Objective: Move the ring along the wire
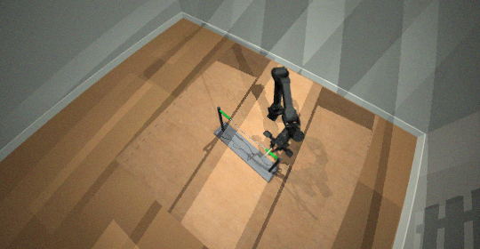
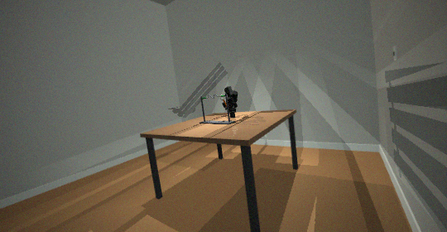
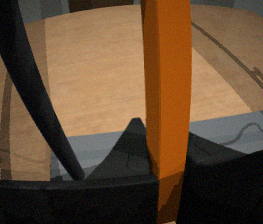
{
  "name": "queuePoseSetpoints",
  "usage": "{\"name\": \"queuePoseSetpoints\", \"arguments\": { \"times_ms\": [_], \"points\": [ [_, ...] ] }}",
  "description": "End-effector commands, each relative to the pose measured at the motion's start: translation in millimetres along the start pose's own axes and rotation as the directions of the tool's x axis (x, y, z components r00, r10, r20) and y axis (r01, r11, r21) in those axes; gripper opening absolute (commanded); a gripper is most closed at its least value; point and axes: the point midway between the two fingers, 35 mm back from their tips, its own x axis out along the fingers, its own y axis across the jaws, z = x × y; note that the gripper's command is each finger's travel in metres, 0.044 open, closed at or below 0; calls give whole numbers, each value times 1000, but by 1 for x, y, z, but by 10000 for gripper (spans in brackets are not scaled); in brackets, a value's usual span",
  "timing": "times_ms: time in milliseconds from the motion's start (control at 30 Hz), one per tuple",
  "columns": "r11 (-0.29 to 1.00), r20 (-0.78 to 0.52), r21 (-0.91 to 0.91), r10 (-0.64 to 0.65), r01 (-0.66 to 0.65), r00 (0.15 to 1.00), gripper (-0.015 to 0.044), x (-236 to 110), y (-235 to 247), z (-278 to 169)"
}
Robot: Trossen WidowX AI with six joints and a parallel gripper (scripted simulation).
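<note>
My gripper (image 3: 142,125) (image 1: 272,147) (image 2: 228,101) is shut on the orange handle (image 3: 166,76), which stands upright between the two dark fingers in the wrist view. In the top view the gripper sits by the green part of the wire (image 1: 274,155) next to the near post (image 1: 272,166). The thin grey wire (image 1: 242,134) runs from there to the green part (image 1: 227,115) by the far post (image 1: 219,117) (image 2: 202,108). The ring itself is too small to make out. A dark curved bar (image 3: 22,63) crosses the left of the wrist view.
The posts stand on a grey base plate (image 1: 236,144) (image 3: 244,129) on a wooden table (image 2: 248,134). The arm (image 1: 284,96) rises behind the stand. The table stands in a room with grey walls.
</note>
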Motion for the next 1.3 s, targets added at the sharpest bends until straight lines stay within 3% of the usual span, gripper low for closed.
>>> {"name": "queuePoseSetpoints", "arguments": {
  "times_ms": [0, 433, 833, 1267],
  "points": [
    [1000, 0, 0, -4, 4, 1000, -150, 1, -1, -2],
    [1000, 0, 0, -4, 4, 1000, -150, 1, -1, -2],
    [1000, -2, -1, -1, 1, 1000, 160, -1, 0, -1],
    [1000, -8, 1, -4, 4, 1000, 160, -44, 0, -3]
  ]
}}
